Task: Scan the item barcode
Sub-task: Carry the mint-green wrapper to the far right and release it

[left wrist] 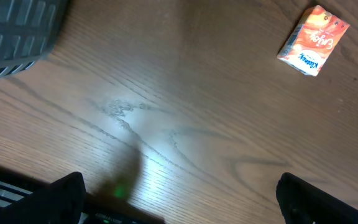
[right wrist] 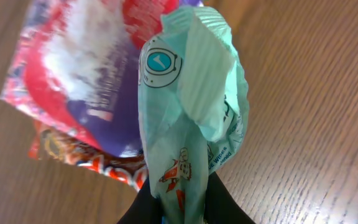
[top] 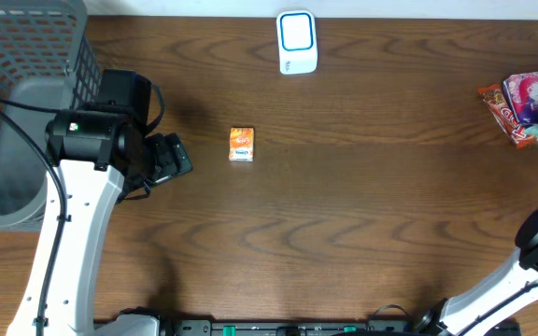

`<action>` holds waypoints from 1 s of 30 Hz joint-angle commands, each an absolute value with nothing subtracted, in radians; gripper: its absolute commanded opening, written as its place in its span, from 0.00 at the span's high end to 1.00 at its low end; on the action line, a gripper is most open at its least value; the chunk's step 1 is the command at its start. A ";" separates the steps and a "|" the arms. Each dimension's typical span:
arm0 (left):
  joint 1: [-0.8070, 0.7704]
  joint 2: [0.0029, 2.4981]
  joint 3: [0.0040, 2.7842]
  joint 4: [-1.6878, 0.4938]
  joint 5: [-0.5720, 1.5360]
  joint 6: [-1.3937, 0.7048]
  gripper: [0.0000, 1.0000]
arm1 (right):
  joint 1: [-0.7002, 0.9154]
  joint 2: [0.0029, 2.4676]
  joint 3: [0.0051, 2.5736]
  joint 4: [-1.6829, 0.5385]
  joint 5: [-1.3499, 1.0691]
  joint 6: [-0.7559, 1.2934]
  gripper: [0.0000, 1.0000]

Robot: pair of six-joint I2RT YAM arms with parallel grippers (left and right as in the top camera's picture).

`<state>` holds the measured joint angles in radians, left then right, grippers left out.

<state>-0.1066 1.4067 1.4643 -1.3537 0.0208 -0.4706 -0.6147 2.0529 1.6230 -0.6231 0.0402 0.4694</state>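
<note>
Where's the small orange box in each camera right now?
Overhead: orange box mid-table, below the white scanner.
Left wrist: orange box at top right.
Right wrist: not in it.
Shared landmark: grey mesh basket, far left overhead, top left in left wrist.

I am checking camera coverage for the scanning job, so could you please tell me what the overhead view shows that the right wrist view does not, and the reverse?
Only overhead: the white scanner near the table's far edge, the small orange box mid-table, the grey basket, and the left arm with the left pincer. Only right wrist: nothing. Both: a mint-green packet clamped in the shut right pincer, and the purple-and-pink packet lying on a red packet on the wooden table.
</note>
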 commanded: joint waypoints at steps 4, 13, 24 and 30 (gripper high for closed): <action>-0.103 1.411 1.468 -1.356 0.015 -0.467 0.02 | -0.660 2.048 1.605 -0.583 0.026 0.512 0.80; -0.103 1.411 1.468 -1.356 0.015 -0.467 0.02 | -0.669 2.030 1.609 -0.607 -0.084 0.469 0.42; -0.103 1.411 1.468 -1.356 0.015 -0.468 0.02 | -0.637 1.817 1.609 -0.618 -0.778 0.383 0.36; -0.103 1.411 1.468 -1.356 0.015 -0.467 0.02 | -0.499 1.760 1.609 -0.753 -0.867 0.295 0.13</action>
<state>-0.1066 1.4067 1.4643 -1.3537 0.0212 -0.4706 -0.5930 1.7653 1.6096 -0.6800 -0.7280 0.3756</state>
